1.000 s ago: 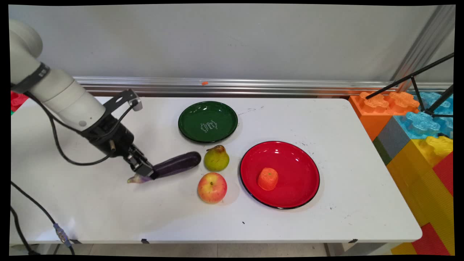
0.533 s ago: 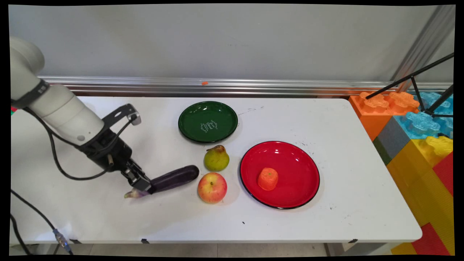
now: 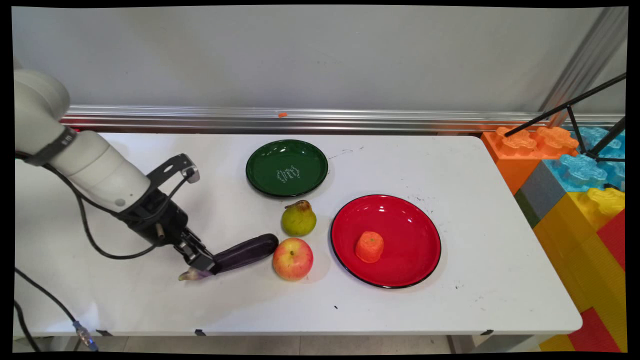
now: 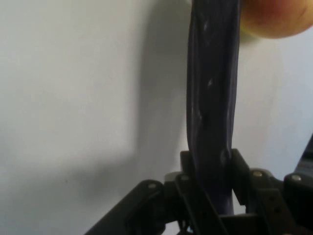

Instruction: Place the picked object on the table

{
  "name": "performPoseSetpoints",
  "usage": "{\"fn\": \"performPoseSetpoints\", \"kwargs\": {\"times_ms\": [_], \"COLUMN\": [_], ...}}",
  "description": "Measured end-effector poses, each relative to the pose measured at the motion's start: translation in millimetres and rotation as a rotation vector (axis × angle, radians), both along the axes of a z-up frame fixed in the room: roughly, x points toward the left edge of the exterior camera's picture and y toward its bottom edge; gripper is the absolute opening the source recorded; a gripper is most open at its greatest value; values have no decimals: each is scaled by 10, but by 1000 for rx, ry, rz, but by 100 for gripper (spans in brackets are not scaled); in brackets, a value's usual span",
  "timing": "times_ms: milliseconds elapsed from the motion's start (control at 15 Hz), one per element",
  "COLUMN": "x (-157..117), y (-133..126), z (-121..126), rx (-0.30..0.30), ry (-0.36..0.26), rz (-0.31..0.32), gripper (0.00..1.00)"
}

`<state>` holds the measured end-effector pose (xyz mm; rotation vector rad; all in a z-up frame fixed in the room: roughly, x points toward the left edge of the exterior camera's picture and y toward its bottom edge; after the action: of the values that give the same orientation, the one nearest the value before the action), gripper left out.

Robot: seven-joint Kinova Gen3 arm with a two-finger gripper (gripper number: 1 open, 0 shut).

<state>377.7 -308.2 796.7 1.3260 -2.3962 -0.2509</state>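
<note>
The tool [image 3: 202, 261] is clamped on the stem end of a dark purple eggplant [image 3: 243, 252], its two fingers [image 4: 239, 169] pressed against either side of the slim body. The eggplant lies low over the white worktop [image 3: 450, 280], with its long axis running from the lower left up to the right: the pale stem tip pokes out past the tool on the left, and the rounded far end points at the apple [image 3: 292, 258], just beside it and perhaps touching. In the hand view the eggplant runs straight away from the tool, with the apple's blush at its far tip. Compared with a second ago, the eggplant has come nearer the front edge and its rounded end has dropped from beside the pear [image 3: 298, 219] to beside the apple. The pear stands just behind the apple, the green plate [image 3: 286, 168] farther back, and the red plate [image 3: 400, 220] to the right holds an orange fruit [image 3: 369, 246]. Bare worktop lies left of and in front of the tool, up to the front edge.
</note>
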Motion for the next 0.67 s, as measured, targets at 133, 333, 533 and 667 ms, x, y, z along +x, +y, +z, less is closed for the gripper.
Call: {"fn": "performPoseSetpoints", "kwargs": {"times_ms": [133,333,533,667], "x": [-29,-62,-80,-94], "y": [-25,-51,-58,-53], "z": [-61,-120,-155,-173], "rx": [-13,-25,-28,-29], "ry": [3,6,7,8], "rz": [11,22,22,15], "gripper": [0,0,0,100]}}
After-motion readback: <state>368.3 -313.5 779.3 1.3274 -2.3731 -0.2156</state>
